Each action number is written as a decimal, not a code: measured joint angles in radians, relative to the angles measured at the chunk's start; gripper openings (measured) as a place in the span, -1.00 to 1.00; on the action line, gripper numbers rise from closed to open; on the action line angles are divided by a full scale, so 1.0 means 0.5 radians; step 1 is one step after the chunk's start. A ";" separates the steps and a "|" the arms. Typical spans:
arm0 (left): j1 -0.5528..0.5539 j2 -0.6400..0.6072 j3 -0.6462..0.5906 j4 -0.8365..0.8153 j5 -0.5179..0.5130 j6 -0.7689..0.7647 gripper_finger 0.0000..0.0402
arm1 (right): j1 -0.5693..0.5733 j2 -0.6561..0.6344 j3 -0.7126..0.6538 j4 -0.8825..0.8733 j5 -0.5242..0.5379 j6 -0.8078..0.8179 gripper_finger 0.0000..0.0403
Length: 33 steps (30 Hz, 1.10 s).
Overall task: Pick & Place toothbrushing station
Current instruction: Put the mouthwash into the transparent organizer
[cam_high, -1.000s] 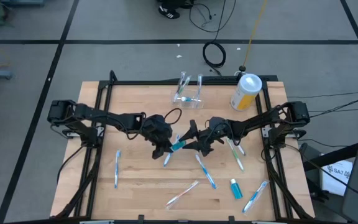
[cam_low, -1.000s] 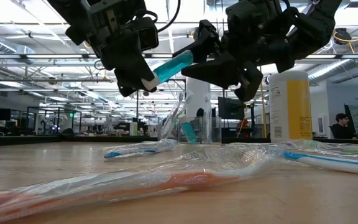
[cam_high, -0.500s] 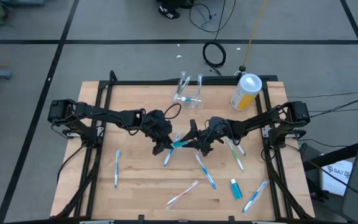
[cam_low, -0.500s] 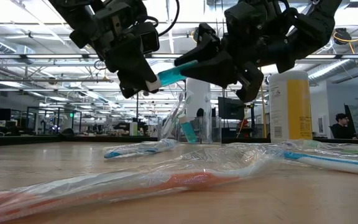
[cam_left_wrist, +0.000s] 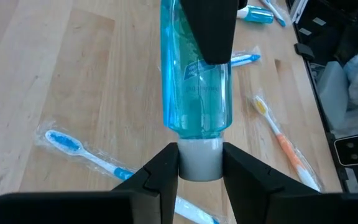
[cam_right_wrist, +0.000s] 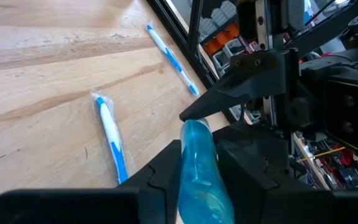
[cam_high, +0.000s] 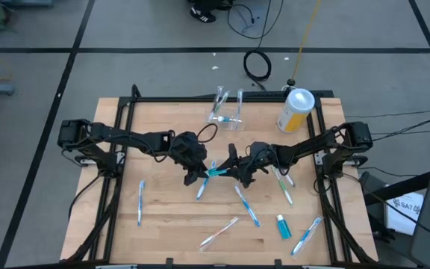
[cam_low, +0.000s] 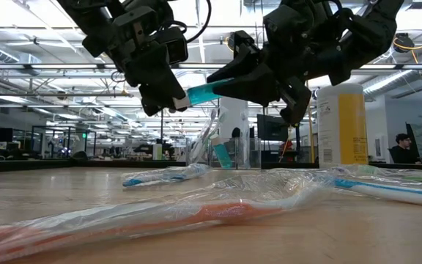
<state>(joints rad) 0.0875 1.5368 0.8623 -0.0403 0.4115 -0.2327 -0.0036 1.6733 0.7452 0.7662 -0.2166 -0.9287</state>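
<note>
Left pincer [cam_high: 198, 173] and right pincer [cam_high: 235, 171] met above mid-table, both clamped on one blue tube [cam_high: 216, 172]: left fingers [cam_left_wrist: 166, 171] pinched its white cap, right fingers gripped the blue body. Tube was held clear of the table [cam_high: 163, 217], nearly level. Toothbrushing station [cam_high: 228, 109], clear holder, stood at the table's far edge, well apart from both pincers, left of the yellow canister [cam_high: 295, 110]. Wrapped toothbrushes [cam_high: 246, 205] lay scattered on the near half.

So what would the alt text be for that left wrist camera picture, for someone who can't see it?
A blue see-through tube with a white cap is held above a wooden table; the left gripper has its jaws shut on the cap, and the right gripper clamps the tube's far end. Wrapped toothbrushes lie on the table below, one blue, one orange.
</note>
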 joint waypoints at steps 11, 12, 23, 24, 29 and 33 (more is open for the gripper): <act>0.002 0.000 -0.001 0.052 -0.217 -0.061 -0.34 | -0.005 0.001 -0.003 -0.004 0.105 0.067 -0.54; 0.007 0.000 -0.001 0.050 -0.226 -0.061 -0.34 | -0.005 0.001 -0.003 -0.012 0.147 0.067 -0.54; 0.078 -0.144 0.015 0.016 -0.349 -0.080 -0.34 | -0.004 0.012 -0.077 -0.002 0.303 0.107 -0.54; 0.079 -0.149 0.013 -0.011 -0.384 -0.077 -0.34 | -0.004 0.006 -0.077 0.024 0.315 0.108 -0.54; 0.071 -0.150 0.007 -0.017 -0.476 -0.069 -0.33 | -0.002 0.006 -0.075 0.032 0.505 0.115 -0.54; 0.069 -0.149 0.007 0.008 -0.646 -0.047 -0.33 | -0.002 0.004 -0.073 0.058 0.675 0.197 -0.54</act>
<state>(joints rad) 0.1223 1.4624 0.8658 -0.0362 0.0885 -0.2563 -0.0048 1.6752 0.7086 0.7951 0.1208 -0.8300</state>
